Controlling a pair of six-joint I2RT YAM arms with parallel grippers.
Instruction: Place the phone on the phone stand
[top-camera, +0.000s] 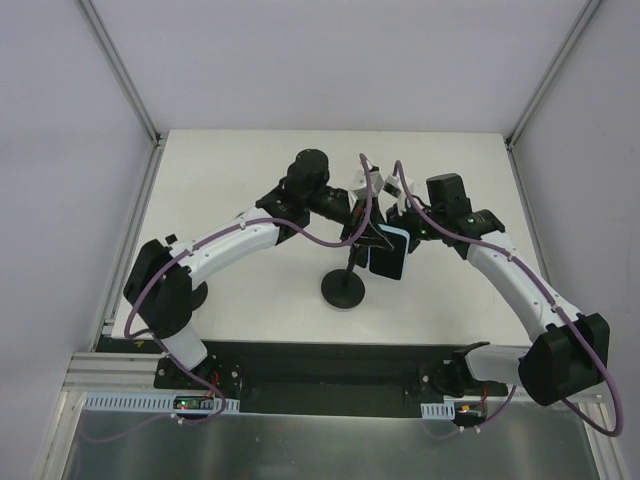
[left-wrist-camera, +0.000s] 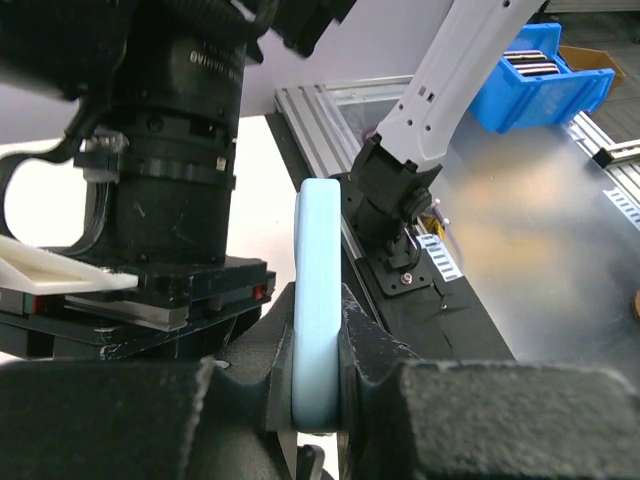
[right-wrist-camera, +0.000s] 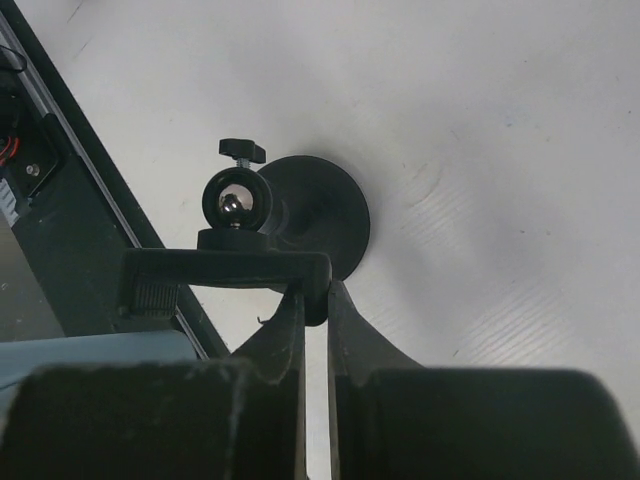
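Both arms meet mid-counter, phone right at the cradle.
Your left end effector (left-wrist-camera: 320, 335) is pinching the slim phone with black screen and pale-blue edge (left-wrist-camera: 318, 250) across its thin body. Your right end effector (right-wrist-camera: 315, 300) is pressed together on the end of the clamp cradle of the small black phone stand with round disc base (right-wrist-camera: 325, 215), standing on the white counter (right-wrist-camera: 480, 150). The phone is up off the counter, just beside that cradle; you can't tell whether it's seated.

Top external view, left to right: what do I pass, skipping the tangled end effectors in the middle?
left arm's elbow → phone stand → phone → right arm's elbow
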